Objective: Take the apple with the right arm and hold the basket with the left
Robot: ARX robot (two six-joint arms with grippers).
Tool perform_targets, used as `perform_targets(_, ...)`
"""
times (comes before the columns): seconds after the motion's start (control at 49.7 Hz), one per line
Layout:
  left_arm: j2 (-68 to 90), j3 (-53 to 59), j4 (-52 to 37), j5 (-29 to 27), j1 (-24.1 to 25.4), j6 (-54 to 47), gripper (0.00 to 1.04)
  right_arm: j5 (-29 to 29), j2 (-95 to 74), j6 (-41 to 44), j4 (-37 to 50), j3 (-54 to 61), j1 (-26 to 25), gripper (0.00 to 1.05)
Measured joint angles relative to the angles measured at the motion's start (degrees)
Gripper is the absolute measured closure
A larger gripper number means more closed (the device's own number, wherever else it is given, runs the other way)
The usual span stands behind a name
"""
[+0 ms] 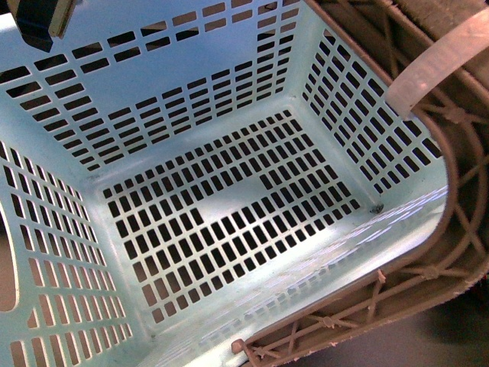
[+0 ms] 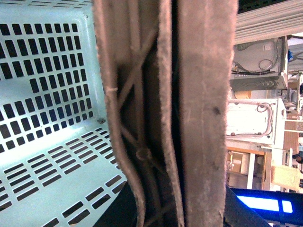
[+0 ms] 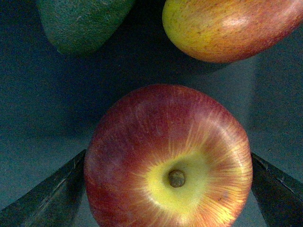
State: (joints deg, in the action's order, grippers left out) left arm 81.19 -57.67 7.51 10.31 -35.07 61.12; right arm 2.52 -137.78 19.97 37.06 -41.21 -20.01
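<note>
Left claw: its fingers show only at the bottom edge of its own view, so we cannot tell its grip; the handle (image 2: 203,113) fills the centre of that frame.
Basket (image 1: 229,197): fills the front view, tilted and holding nothing; zip tie (image 1: 439,65) at upper right.
Right claw (image 3: 168,156): fingers (image 3: 52,189) spread wide at lower left and lower right, meeting the sides of the apple (image 3: 156,142); we cannot confirm a squeeze.
Apple: lower centre on a dark surface, below the green fruit (image 3: 80,23) at upper left and the yellow-orange fruit (image 3: 227,28) at upper right.
Progress: we judge the apple bracketed but not shown lifted, and the basket hold probable but unverified.
</note>
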Motion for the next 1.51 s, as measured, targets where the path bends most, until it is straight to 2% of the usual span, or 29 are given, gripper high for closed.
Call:
perform_targets(0.141,0.0,0.0,0.0,0.0,0.0,0.0,0.87,0.1,-0.6,-0.2,0.0,-0.2,0.0,0.09)
perform_targets(0.241,0.0,0.0,0.0,0.0,0.0,0.0,0.87,0.2,-0.7,-0.3,0.7,0.1,0.1,0.19)
perform_targets(0.342,0.0,0.0,0.0,0.0,0.0,0.0,0.87,0.3,-0.7,-0.3,1.3,0.5,0.1,0.25)
perform_targets(0.523,0.0,0.0,0.0,0.0,0.0,0.0,0.87,1.9,1.9,1.1,2.8,4.8,-0.2,0.25)
perform_targets(0.704,0.0,0.0,0.0,0.0,0.0,0.0,0.87,5.4,12.9,4.0,2.4,11.4,-1.7,0.25)
perform_targets(0.825,0.0,0.0,0.0,0.0,0.0,0.0,0.87,9.7,25.5,5.2,-2.5,16.0,-2.5,0.25)
perform_targets(1.006,0.0,0.0,0.0,0.0,0.0,0.0,0.87,14.1,51.9,1.9,-15.7,19.0,-1.4,0.25)
perform_targets(1.166,0.0,0.0,0.0,0.0,0.0,0.0,0.87,14.8,70.4,-2.8,-24.5,17.7,3.0,0.25)
perform_targets(1.267,0.0,0.0,0.0,0.0,0.0,0.0,0.87,12.7,81.4,-8.3,-28.0,15.9,9.5,0.25)
perform_targets(1.508,0.0,0.0,0.0,0.0,0.0,0.0,0.87,6.8,84.8,-15.5,-27.9,13.5,22.7,0.25)
